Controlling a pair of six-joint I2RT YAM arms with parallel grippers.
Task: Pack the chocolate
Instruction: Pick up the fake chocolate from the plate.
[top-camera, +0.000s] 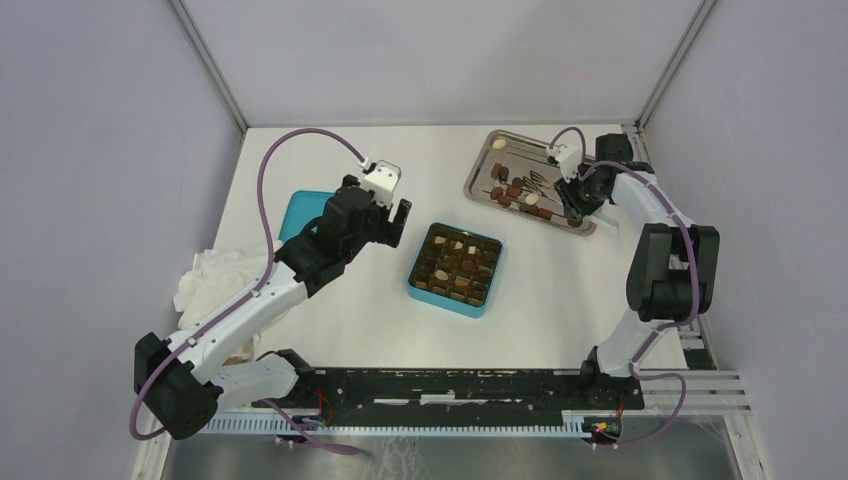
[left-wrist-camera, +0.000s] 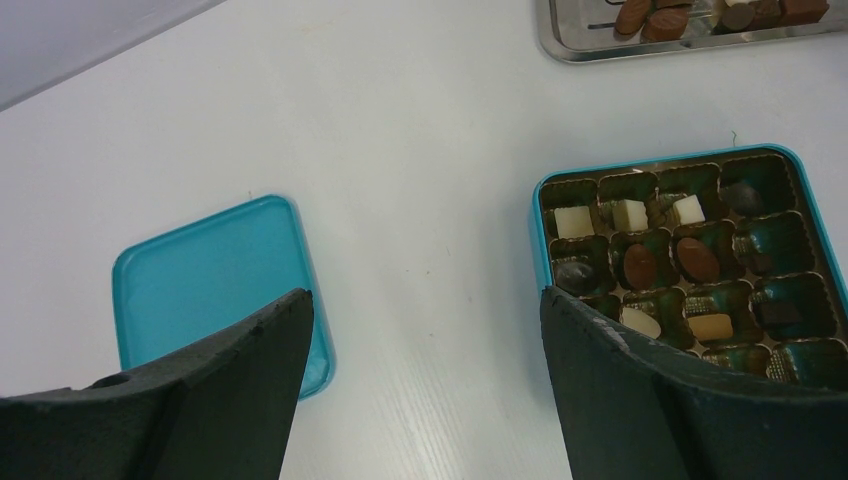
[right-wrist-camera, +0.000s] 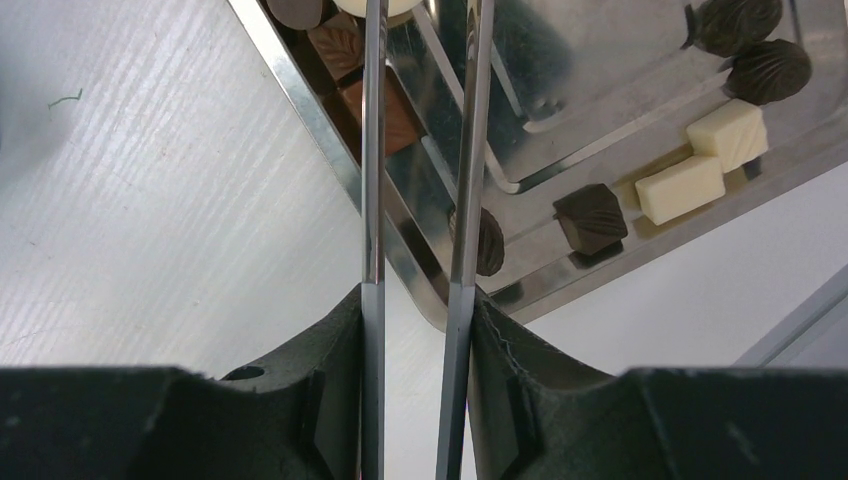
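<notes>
Teal box (top-camera: 444, 301), mid-bench (top-camera: 350, 320), lid off: gridded insert (left-wrist-camera: 778, 246) partly filled with chocolate (left-wrist-camera: 638, 265) in dark, brown and cream pieces. Teal lid (left-wrist-camera: 205, 275) lies flat toward the left edge, and the steel tray (top-camera: 477, 172) near the far right corner holds more loose pieces. Left gripper (left-wrist-camera: 425, 300) has its jaws wide apart and empty, between lid and box; right gripper (right-wrist-camera: 415, 300) is clamped on tweezers (right-wrist-camera: 372, 180), blades over the tray.

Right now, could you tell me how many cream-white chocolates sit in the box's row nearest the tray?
3. In the teal box, the first chocolate fills the corner cell, the second and third the next two; nothing hides that row.
</notes>
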